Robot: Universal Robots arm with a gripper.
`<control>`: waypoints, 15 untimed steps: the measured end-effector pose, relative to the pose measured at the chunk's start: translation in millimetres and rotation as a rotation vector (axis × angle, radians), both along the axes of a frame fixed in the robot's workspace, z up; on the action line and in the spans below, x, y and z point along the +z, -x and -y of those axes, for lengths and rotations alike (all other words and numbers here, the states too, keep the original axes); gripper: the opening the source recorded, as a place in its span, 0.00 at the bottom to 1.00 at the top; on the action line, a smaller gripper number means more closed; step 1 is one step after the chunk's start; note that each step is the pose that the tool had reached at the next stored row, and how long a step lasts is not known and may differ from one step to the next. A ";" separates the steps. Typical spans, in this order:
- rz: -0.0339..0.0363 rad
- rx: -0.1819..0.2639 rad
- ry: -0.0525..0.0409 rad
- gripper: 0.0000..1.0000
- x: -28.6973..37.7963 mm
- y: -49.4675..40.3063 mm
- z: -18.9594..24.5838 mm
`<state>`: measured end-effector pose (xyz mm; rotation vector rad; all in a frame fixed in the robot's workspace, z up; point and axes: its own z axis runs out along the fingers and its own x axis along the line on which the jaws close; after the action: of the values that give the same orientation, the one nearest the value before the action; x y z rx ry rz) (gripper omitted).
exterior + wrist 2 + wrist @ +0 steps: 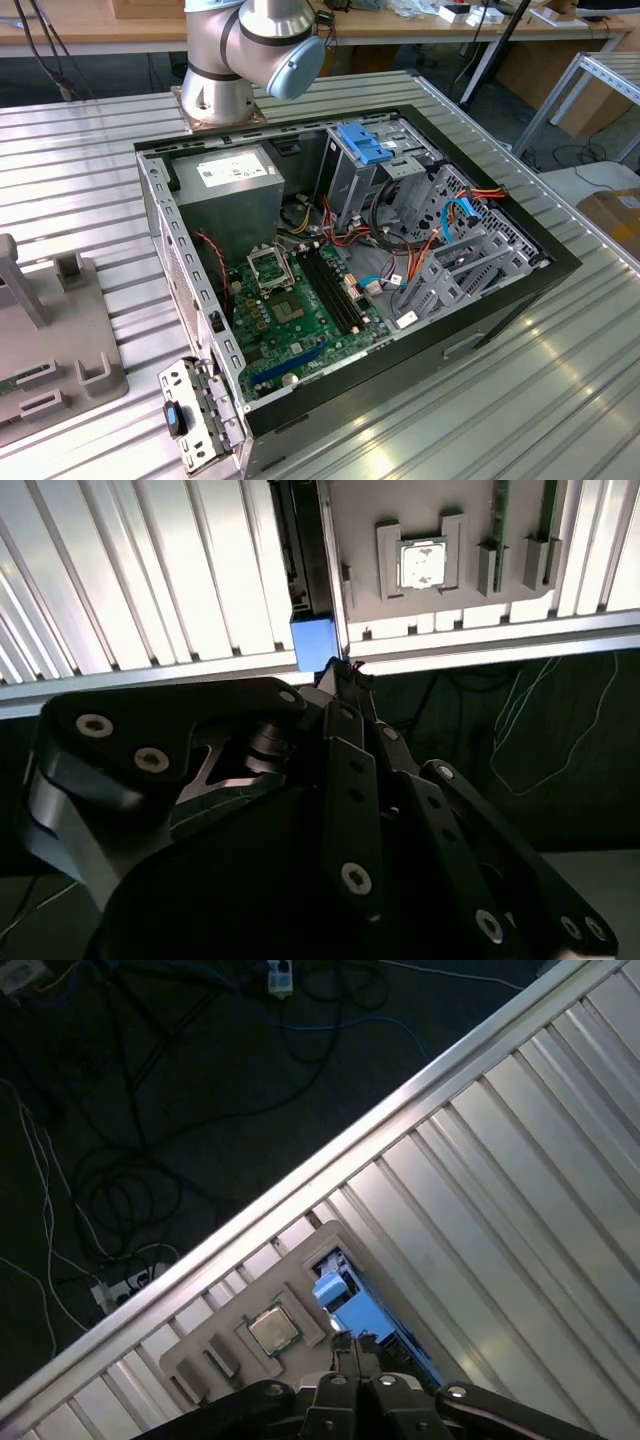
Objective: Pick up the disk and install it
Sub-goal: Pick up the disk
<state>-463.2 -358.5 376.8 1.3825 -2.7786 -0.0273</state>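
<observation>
Whether the jaws of the gripper were clamped or parted could not be told; in both wrist views their tips sat right at the bright blue end of the disk, touching it or very nearly so. The disk stood on its thin edge, running straight away from the jaws, with its grey body seen edge-on in the second wrist view. It sat in a slot along one side of a grey holder tray. Just to the side of the jaws, a square processor chip lay flat in a pocket of the same tray. The tray rested on the ribbed metal table, near its edge; past that edge, farther from the jaws, loose cables lay on a dark floor. In the exterior view an open computer case lay on the table, with the arm's base mounted just beside it.
</observation>
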 end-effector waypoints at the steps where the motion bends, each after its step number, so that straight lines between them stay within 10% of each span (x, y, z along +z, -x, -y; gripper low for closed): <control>1: 0.0000 0.011 0.0000 0.11 0.0 0.0 0.0; 15: -0.0001 0.277 0.0001 0.11 -0.6 0.0 0.0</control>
<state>-463.2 -358.5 376.2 1.7520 -2.5591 -0.0188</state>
